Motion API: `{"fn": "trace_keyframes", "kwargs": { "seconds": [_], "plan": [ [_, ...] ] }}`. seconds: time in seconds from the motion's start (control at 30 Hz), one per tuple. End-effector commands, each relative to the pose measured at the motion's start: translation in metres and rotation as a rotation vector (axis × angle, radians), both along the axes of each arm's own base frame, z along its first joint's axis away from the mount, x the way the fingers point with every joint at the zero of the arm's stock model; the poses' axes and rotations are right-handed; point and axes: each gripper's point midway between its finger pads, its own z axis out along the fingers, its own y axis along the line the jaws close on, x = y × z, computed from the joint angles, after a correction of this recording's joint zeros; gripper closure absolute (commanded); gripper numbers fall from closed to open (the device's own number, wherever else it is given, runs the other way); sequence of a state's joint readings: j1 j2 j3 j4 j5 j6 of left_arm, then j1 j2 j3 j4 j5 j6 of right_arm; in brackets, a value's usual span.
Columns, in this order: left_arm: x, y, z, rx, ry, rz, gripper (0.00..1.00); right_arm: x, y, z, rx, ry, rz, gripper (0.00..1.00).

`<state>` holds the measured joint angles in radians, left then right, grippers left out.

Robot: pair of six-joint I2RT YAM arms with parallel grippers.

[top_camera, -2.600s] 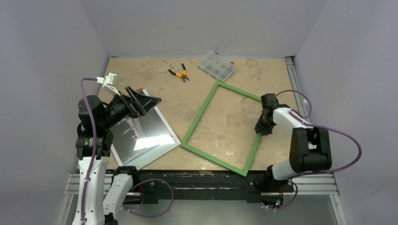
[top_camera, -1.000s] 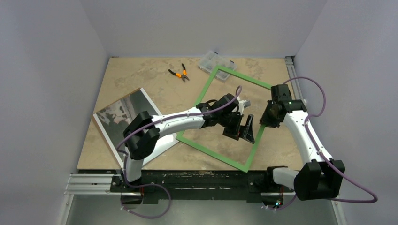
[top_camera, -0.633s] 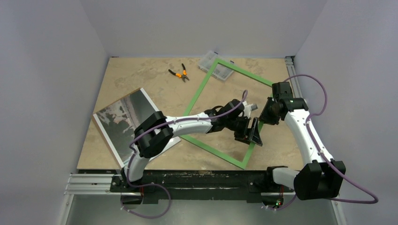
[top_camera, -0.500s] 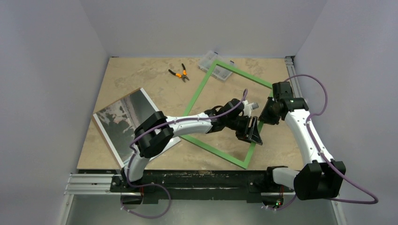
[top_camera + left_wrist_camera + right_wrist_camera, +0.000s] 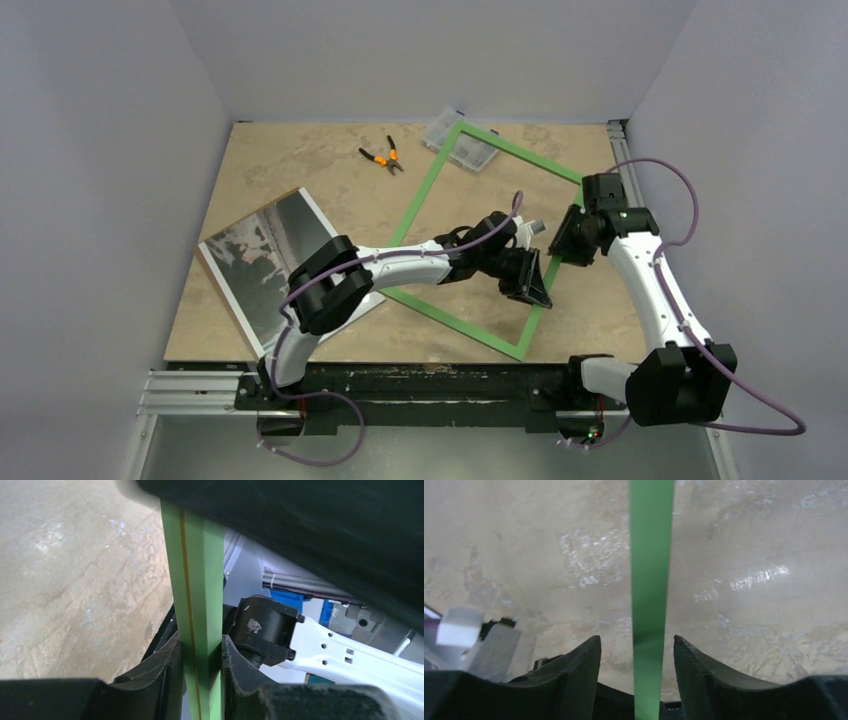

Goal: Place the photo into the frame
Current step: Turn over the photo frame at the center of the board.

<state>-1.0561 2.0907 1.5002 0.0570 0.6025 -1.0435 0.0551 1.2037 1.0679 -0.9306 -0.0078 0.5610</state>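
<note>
Held above the beige table [image 5: 300, 170] is the frame [image 5: 423, 208]; its right-hand rail, long axis near-to-far, runs through both claws. Grip: left claw [image 5: 200, 655] pinches that rail; right claw [image 5: 638, 652], just farther along, straddles it untouched, jaws apart. Far left, the photo [image 5: 255, 255] lies flat, well apart, nearer left claw.

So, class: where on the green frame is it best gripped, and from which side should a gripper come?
Probably the frame by its thin right rail, approached edge-on from its outer side, one finger on each flat face. It is a narrow strip: the left gripper is clamped across it, and the right gripper straddles it, jaws apart.
</note>
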Motion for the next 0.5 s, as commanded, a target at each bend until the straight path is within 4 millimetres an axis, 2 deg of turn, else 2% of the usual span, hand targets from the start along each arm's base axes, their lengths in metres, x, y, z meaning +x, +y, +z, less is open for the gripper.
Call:
{"fn": "trace_keyframes", "kwargs": {
  "seconds": [0.0,0.03,0.07,0.2,0.27,0.37,0.47],
  "plan": [
    [0.010,0.014,0.032,0.000,-0.121,0.052,1.00,0.017,0.026,0.063,0.129,-0.225,0.070,0.28],
    [0.012,0.019,0.033,0.012,-0.126,0.064,1.00,0.018,0.026,0.068,0.133,-0.248,0.075,0.11],
    [0.015,0.023,0.036,0.015,-0.134,0.081,1.00,0.018,0.027,0.075,0.136,-0.273,0.079,0.06],
    [0.025,0.041,0.044,0.015,-0.156,0.140,1.00,0.018,0.028,0.091,0.139,-0.334,0.098,0.03],
    [0.028,0.052,0.049,0.015,-0.172,0.160,1.00,0.022,0.040,0.103,0.172,-0.419,0.189,0.02],
    [0.032,0.067,0.066,-0.005,-0.209,0.186,1.00,0.020,0.050,0.119,0.212,-0.531,0.241,0.02],
    [0.035,0.083,0.085,-0.032,-0.241,0.208,1.00,0.014,0.062,0.131,0.285,-0.545,0.272,0.02]
  ]
}}
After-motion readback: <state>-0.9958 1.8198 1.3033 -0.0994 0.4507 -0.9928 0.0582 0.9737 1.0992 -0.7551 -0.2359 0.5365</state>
